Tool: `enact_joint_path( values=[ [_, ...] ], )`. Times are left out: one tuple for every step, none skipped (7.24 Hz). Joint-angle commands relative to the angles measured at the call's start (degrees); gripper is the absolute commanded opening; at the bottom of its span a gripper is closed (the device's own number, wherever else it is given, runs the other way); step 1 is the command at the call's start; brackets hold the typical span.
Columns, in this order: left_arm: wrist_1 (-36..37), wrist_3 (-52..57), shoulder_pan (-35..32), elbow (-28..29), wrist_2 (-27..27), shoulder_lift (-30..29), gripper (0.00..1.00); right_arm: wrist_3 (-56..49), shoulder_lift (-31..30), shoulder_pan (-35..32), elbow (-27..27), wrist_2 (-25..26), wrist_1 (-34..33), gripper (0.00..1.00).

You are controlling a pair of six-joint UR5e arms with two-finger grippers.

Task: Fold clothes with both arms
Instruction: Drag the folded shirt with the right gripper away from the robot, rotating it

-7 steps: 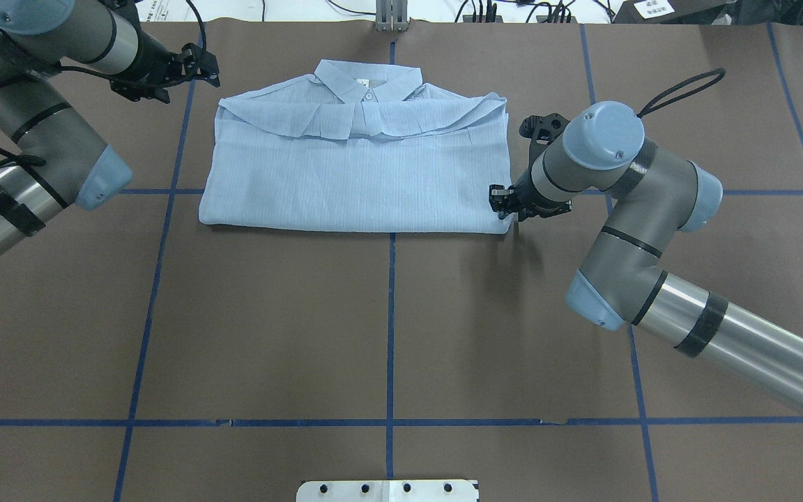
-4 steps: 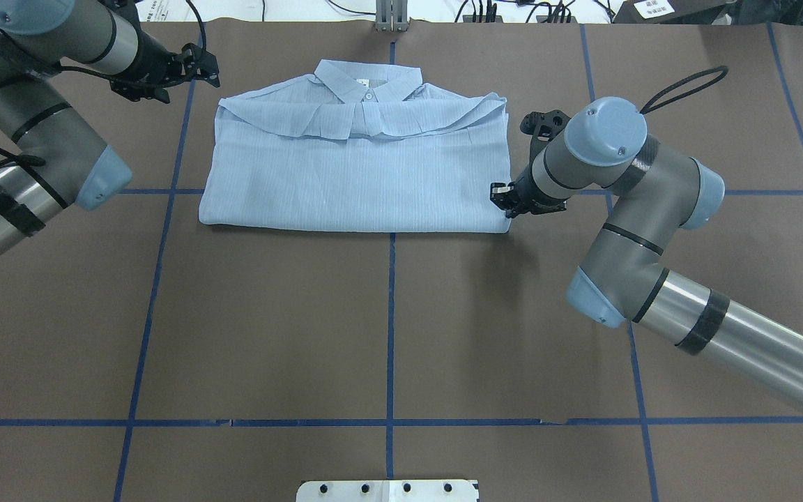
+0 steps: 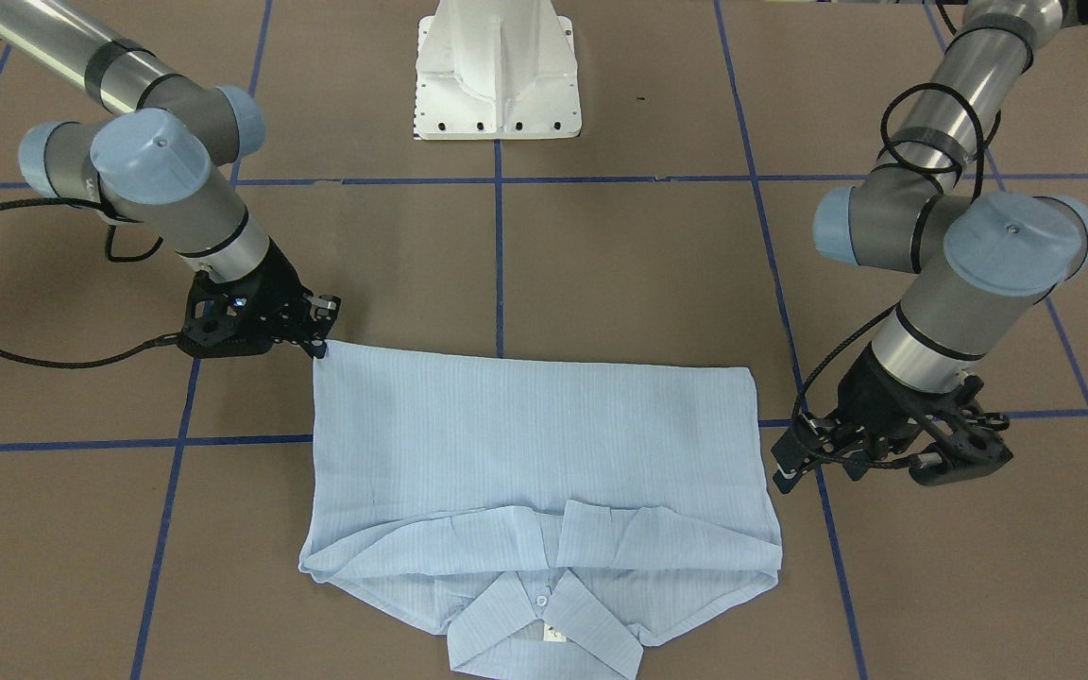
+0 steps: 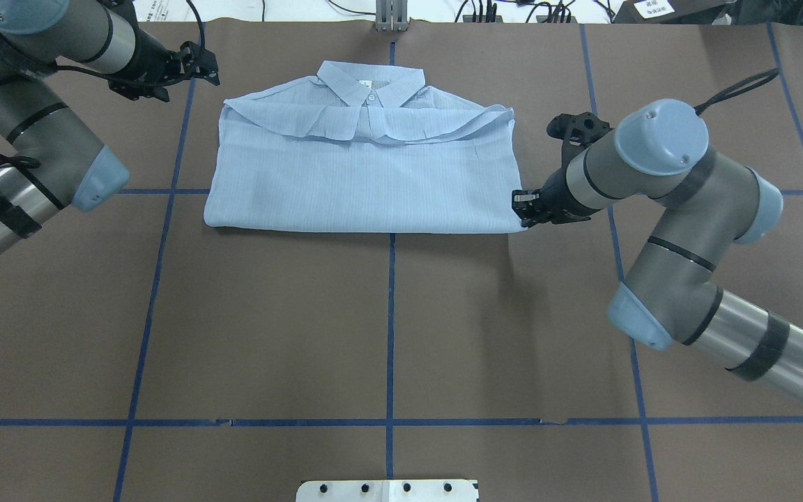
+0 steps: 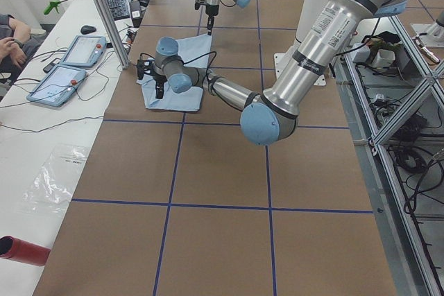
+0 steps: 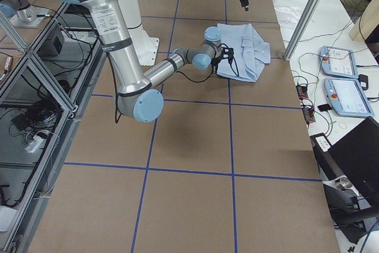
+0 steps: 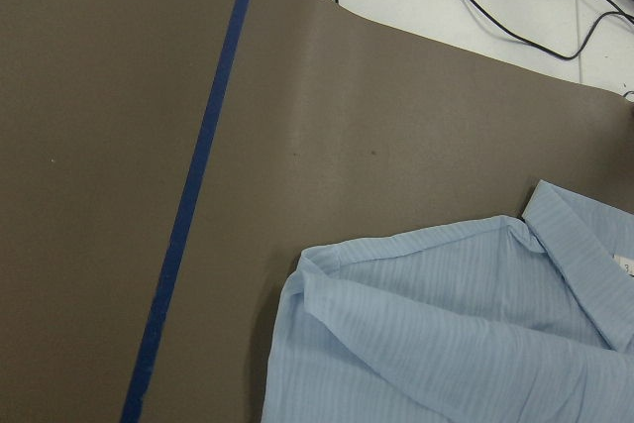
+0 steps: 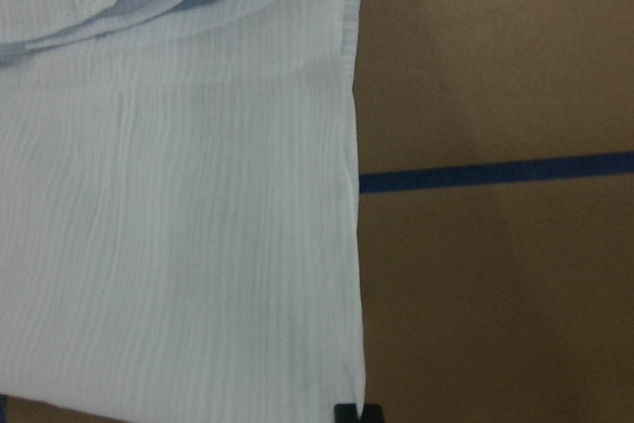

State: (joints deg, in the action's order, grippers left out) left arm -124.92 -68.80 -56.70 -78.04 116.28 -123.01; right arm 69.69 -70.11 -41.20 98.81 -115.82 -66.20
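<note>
Currently right fingers [image 4: 520,200] clenched on shirt [image 4: 366,174] corner; shirt folded flat on desk [image 4: 387,314]; left fingers [image 3: 790,450] clear beside collar end, apparently released.

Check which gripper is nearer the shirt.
Right. The right gripper is at the shirt's near right corner, touching it. The left gripper hangs off the far left corner, apart from the fabric.

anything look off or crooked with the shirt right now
Nothing spilled or damaged. The shirt is a fairly neat rectangle, but the flaps folded under its collar end in a wavy, uneven edge.
</note>
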Motion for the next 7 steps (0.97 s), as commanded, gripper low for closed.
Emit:
enact_joint_path(
  values=[
    [2.1, -0.5, -0.1, -3.2, 0.0, 0.8, 0.98, -0.1, -11.4, 0.7, 10.1, -1.0, 0.0, 0.00],
    [2.6, -2.4, 0.0, -5.1, 0.0, 1.8, 0.98, -0.3, -16.4, 1.6, 14.1, -0.9, 0.0, 0.00],
    [2.6, -3.8, 0.4, -6.5, 0.0, 2.3, 0.98, -0.1, -22.1, 3.0, 18.9, -1.8, 0.0, 0.00],
    [2.6, -4.8, 0.7, -7.3, -0.1, 2.3, 0.98, 0.0, -26.4, 7.1, 23.1, -2.7, 0.1, 0.00],
    [2.6, -4.8, 0.9, -7.7, -0.1, 2.4, 0.98, 0.3, -29.3, 12.9, 26.6, -2.7, 0.0, 0.00],
    [2.6, -4.8, 1.0, -8.1, -0.1, 3.0, 0.98, 3.3, -30.8, 20.3, 29.7, -2.7, 0.0, 0.00],
    [2.6, -4.8, 1.0, -8.4, -0.1, 3.1, 0.98, 8.0, -30.9, 26.8, 31.2, -2.1, 0.0, 0.00]
  ],
)
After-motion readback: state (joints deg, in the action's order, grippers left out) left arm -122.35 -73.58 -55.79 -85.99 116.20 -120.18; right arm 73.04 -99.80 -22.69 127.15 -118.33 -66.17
